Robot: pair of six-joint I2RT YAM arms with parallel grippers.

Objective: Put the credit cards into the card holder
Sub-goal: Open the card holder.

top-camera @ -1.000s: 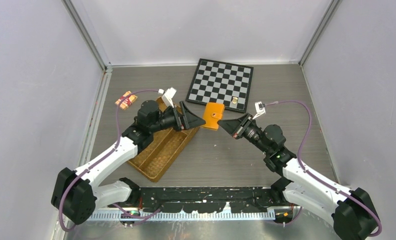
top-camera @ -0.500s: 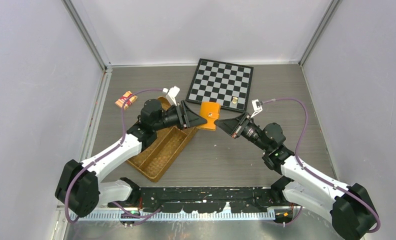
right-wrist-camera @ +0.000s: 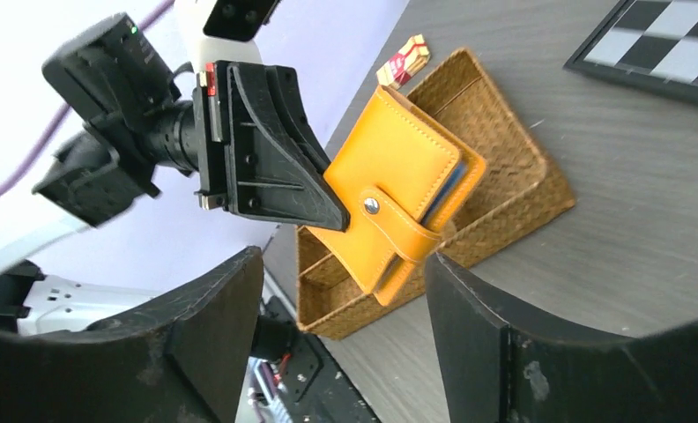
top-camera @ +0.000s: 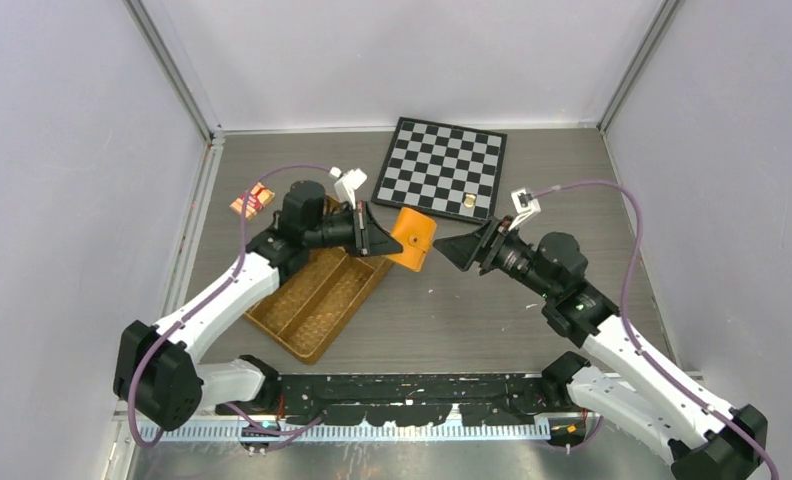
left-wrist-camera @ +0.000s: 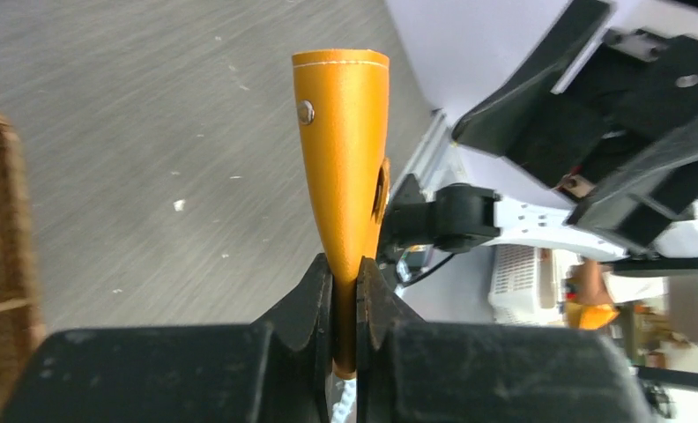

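Orange leather-like card holder, strap seemingly snapped, pinched in left claw.

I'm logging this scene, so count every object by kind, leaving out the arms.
Card holder: 1, gripped by the left pincer
Blue card, edge showing inside it: 1
Chessboard: 1
Woven tray: 1
Red-and-tan packet: 1
Small round piece on the board: 1
Total: 6

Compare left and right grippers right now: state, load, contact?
The left gripper's jaws are shut on an edge of the orange card holder. The right gripper's jaws stand wide open and empty.
The left gripper touches the holder. The right gripper faces the holder's snap-strap side, apart from it.
Both are black and point toward each other above the table.
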